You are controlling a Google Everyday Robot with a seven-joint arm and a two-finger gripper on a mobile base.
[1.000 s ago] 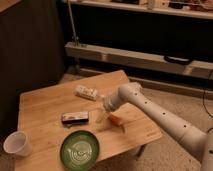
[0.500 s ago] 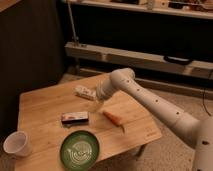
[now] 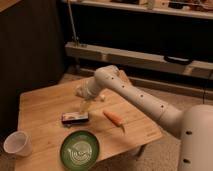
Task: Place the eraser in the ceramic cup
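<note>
Vs 0.5 s ago: we see the arm [image 3: 135, 97] swung left. The gripper [image 3: 84, 106] now hangs just above and behind the eraser [image 3: 75, 118]; before, it was further right over the table [image 3: 40, 107]. Grip state: we can't tell. Eraser hasn't moved, flat mid-table, label up, just behind the green bowl [image 3: 80, 149]. Ceramic cup [image 3: 17, 144] is upright at the near-left corner, well apart from the eraser, same spot. Carrot [image 3: 114, 119] lies to the eraser's right, unchanged.
</note>
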